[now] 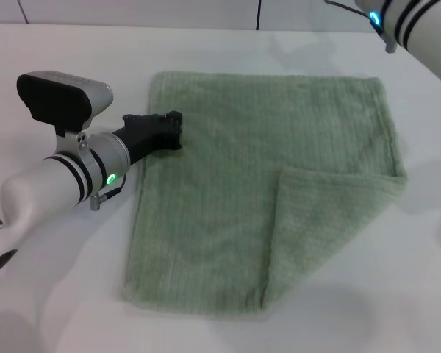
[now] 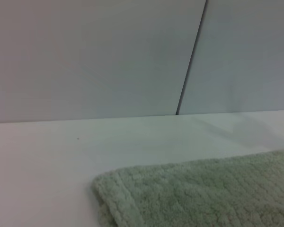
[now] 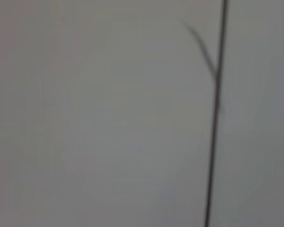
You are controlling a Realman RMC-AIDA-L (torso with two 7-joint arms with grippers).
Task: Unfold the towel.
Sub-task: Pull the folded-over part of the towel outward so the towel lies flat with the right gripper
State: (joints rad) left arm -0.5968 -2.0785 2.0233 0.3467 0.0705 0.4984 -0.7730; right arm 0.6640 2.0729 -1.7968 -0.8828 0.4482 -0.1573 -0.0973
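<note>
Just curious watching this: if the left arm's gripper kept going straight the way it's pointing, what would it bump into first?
Probably the towel: the left gripper already sits over its left edge, pointing across the cloth. How high it rides is unclear, so it might skim above.

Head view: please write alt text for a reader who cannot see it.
A pale green towel lies on a white table, its near right corner folded over the rest. The left gripper rests at the towel's left edge, while the right arm shows only at the far right corner.
</note>
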